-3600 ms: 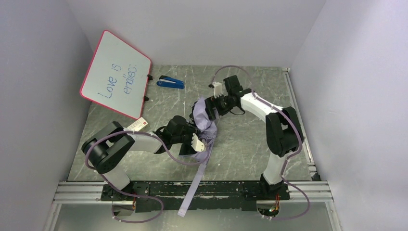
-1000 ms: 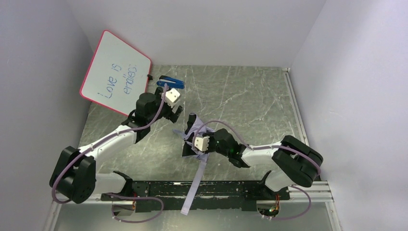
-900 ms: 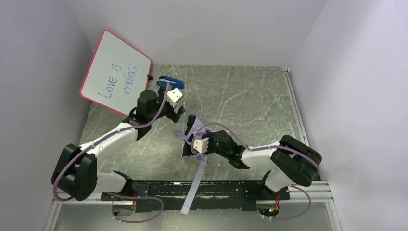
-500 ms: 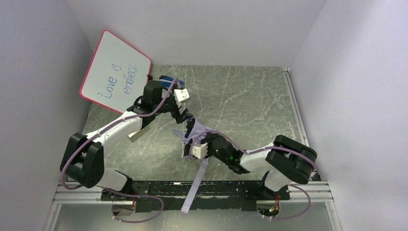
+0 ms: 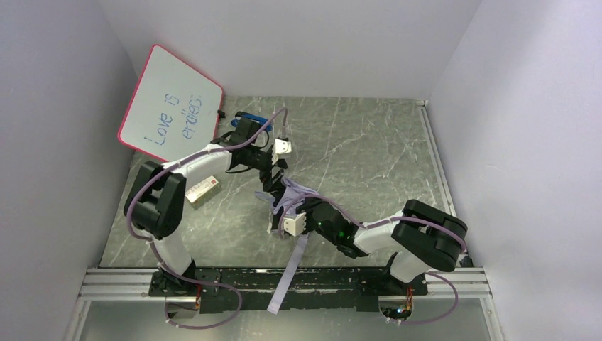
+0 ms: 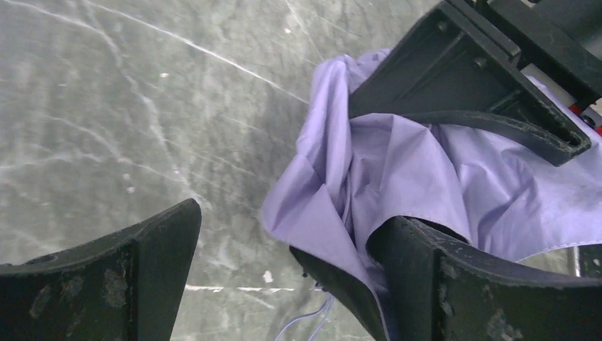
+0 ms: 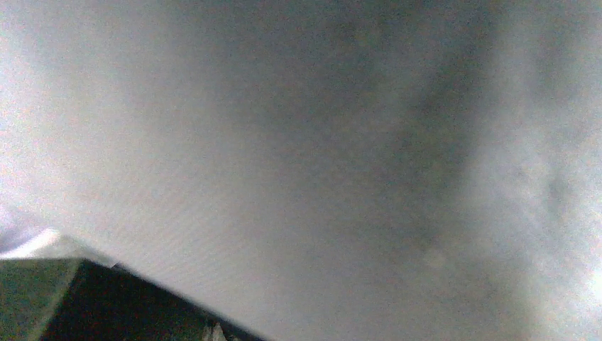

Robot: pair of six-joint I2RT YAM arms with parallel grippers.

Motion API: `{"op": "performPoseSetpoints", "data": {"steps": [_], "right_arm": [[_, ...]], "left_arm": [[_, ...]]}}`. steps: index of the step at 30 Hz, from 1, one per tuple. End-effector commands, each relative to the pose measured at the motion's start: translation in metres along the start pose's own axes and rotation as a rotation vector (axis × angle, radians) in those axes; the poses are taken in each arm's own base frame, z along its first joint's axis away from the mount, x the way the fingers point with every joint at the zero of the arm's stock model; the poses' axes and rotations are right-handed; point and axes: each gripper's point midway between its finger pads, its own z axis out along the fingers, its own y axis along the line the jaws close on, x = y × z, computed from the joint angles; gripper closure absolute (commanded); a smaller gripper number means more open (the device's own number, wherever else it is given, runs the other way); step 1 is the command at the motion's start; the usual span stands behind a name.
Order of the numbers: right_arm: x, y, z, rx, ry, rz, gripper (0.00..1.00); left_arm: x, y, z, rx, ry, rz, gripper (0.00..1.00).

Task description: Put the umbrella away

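The umbrella (image 5: 289, 197) lies as a crumpled pale lilac bundle on the table's middle, with black showing on its underside (image 6: 369, 284). My right gripper (image 5: 287, 213) reaches in low from the right and is shut on the bunched canopy. In the left wrist view its black jaws sit on the fabric (image 6: 412, 170). My left gripper (image 5: 272, 180) hangs open just above the umbrella's far end. Its fingers (image 6: 106, 277) straddle the fabric's edge without pinching it. The right wrist view is a grey blur close to the lens.
A pink-framed whiteboard (image 5: 170, 106) leans at the back left. A blue stapler (image 5: 250, 118) lies beside it, partly behind my left arm. A small red-and-white card (image 5: 203, 190) lies under that arm. A long lilac strip (image 5: 285, 280) trails over the front rail (image 5: 355, 280).
My left gripper has risen and opened wide, and is now above the umbrella's far end. The right gripper has come down, turned and closed on the canopy; the umbrella shifted only slightly.
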Motion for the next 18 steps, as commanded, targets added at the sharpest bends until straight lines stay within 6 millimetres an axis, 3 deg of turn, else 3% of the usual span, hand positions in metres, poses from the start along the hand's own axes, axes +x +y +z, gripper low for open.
{"op": "performPoseSetpoints", "data": {"steps": [1,10,18], "right_arm": [[0.026,0.029,-0.007,-0.089,0.096,-0.053,0.69],[0.026,0.028,-0.007,-0.078,0.096,-0.054,0.70],[0.022,0.026,-0.005,-0.071,0.091,-0.057,0.70]], "left_arm": [[0.001,-0.029,0.017,0.155,0.004,-0.008,0.03],[0.037,-0.071,0.045,0.266,0.119,-0.052,0.03],[0.076,-0.072,0.053,0.243,0.260,-0.070,0.03]]}}
